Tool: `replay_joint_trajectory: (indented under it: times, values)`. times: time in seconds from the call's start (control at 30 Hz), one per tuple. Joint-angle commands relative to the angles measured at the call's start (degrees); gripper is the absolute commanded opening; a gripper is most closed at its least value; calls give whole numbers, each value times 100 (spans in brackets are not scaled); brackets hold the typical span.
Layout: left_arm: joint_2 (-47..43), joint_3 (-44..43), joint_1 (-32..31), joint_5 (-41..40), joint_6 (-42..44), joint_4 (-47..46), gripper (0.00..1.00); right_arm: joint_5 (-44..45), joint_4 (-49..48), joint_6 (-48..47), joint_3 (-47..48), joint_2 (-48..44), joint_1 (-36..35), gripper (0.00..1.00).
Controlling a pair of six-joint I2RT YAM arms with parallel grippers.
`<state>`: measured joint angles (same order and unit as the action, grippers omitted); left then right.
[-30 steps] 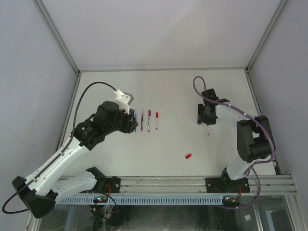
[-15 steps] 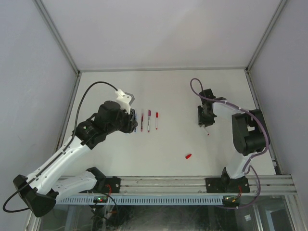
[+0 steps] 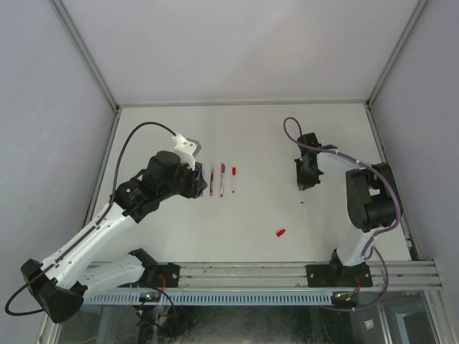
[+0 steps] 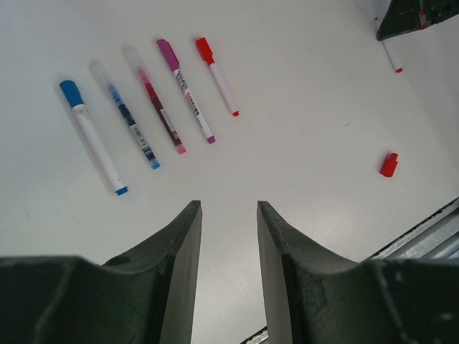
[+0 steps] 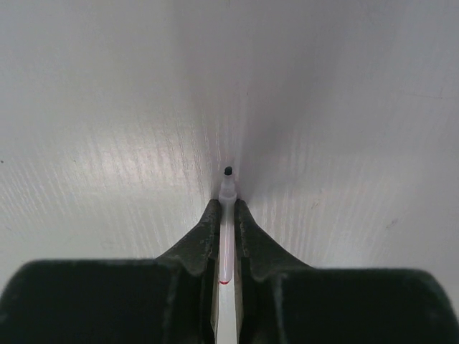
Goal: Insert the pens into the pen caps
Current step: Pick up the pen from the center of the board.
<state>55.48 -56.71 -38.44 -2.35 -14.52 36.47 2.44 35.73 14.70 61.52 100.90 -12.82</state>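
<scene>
Pinching a pen [image 5: 226,247] tight, the right end effector [image 5: 226,209] is clamped on it. The left end effector [image 4: 228,215] hangs half-open and empty, other pens [image 4: 190,93] at its 11 o'clock, red cap [image 4: 389,164] at 2 o'clock.

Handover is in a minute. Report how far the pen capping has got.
Looks done: the five pens in the row each appear to wear a cap. In hand: the right fingers are shut on an uncapped pen, tip exposed. Remaining: that pen needs the loose red cap lying on the table; the left fingers are open and empty.
</scene>
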Motion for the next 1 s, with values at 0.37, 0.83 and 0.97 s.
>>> replay_joint_trajectory:
  times: [0.37,0.83,0.97]
  values:
    - [-137,756,38,567,-1161,-1747,45,-88,-669,307,-822,-2127,-307,0]
    - [-198,1428,17,1145,-1903,-3010,54,-27,-2382,2152,-1547,-3920,-2203,0]
    - [-187,1625,-216,1222,-2061,-3518,55,-109,-3328,2746,-2088,-4361,-2506,0]
